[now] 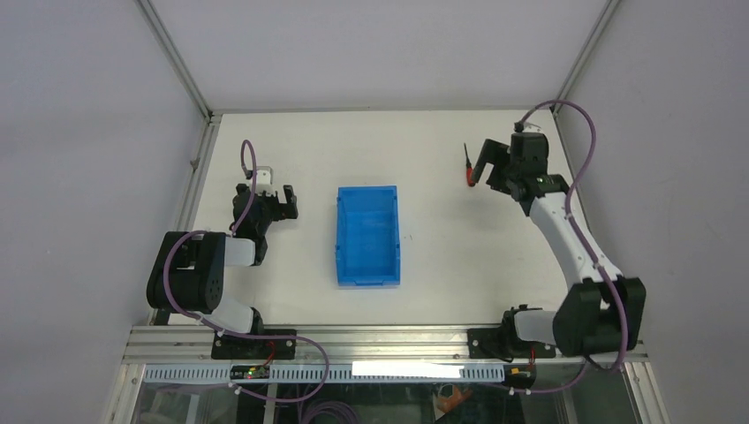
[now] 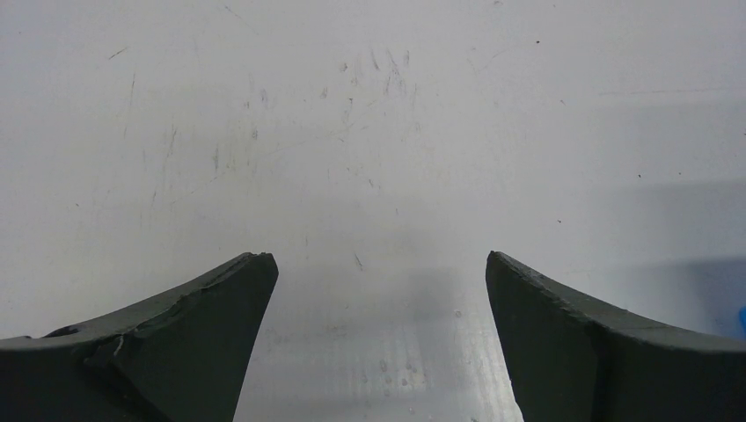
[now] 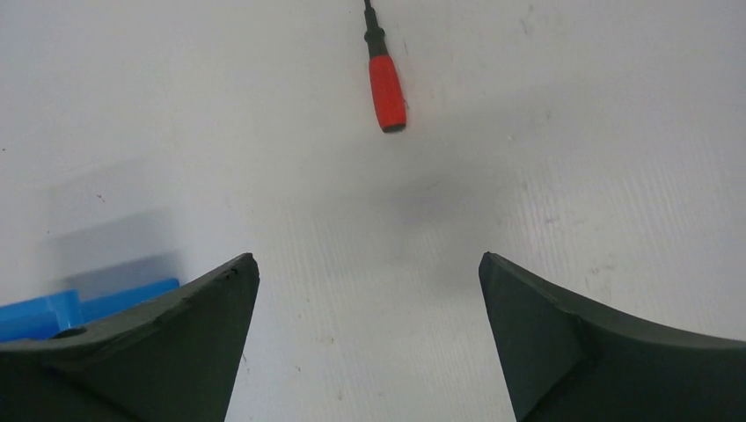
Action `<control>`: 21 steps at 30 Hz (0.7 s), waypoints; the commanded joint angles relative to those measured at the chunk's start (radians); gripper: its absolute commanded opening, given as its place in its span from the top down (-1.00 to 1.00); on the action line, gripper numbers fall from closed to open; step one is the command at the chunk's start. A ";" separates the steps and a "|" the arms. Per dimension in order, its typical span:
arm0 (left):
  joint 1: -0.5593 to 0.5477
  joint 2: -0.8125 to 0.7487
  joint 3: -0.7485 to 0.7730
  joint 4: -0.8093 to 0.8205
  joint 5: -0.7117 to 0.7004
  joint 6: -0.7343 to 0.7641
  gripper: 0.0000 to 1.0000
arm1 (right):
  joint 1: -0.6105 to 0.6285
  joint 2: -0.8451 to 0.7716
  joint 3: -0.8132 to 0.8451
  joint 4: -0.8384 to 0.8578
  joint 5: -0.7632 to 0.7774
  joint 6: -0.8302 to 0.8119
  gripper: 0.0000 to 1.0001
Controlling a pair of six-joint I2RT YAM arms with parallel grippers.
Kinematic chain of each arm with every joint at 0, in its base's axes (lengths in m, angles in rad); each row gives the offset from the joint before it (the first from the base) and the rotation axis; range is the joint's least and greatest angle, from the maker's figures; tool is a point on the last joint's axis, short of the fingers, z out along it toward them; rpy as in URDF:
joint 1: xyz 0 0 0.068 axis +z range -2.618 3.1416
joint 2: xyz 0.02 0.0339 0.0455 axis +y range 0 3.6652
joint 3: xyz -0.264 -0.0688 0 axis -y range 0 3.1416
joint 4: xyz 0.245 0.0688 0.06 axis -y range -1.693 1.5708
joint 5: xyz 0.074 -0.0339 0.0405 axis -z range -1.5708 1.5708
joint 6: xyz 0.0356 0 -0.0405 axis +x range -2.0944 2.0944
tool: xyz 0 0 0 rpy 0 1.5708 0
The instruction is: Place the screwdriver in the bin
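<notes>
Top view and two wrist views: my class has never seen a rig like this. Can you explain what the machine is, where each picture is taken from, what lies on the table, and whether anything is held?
The machine is two robot arms bolted at the near edge of a white table: the left arm and the right arm. The top view looks down from above and behind them. The other two pictures come from a camera on each wrist, so the dark shapes at the bottom are that arm's own fingers. On the table lie a blue bin, which looks empty, and a small red-handled screwdriver just ahead of the right gripper. That gripper and the left gripper are both open; nothing is held.
</notes>
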 commanded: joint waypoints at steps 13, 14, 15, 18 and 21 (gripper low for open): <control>-0.008 -0.026 0.003 0.026 0.000 -0.016 -0.98 | -0.002 0.822 0.637 -0.157 0.066 -0.130 -0.93; -0.008 -0.026 0.003 0.026 0.000 -0.017 -0.98 | -0.002 0.859 0.674 -0.183 0.064 -0.130 -0.86; -0.008 -0.026 0.003 0.026 0.000 -0.016 -0.98 | -0.002 0.891 0.691 -0.197 0.062 -0.130 -0.84; -0.009 -0.027 0.003 0.026 0.000 -0.017 -0.98 | -0.001 0.964 0.741 -0.226 0.077 -0.119 -0.64; -0.008 -0.026 0.003 0.026 -0.001 -0.017 -0.98 | 0.001 0.986 0.744 -0.226 0.077 -0.116 -0.18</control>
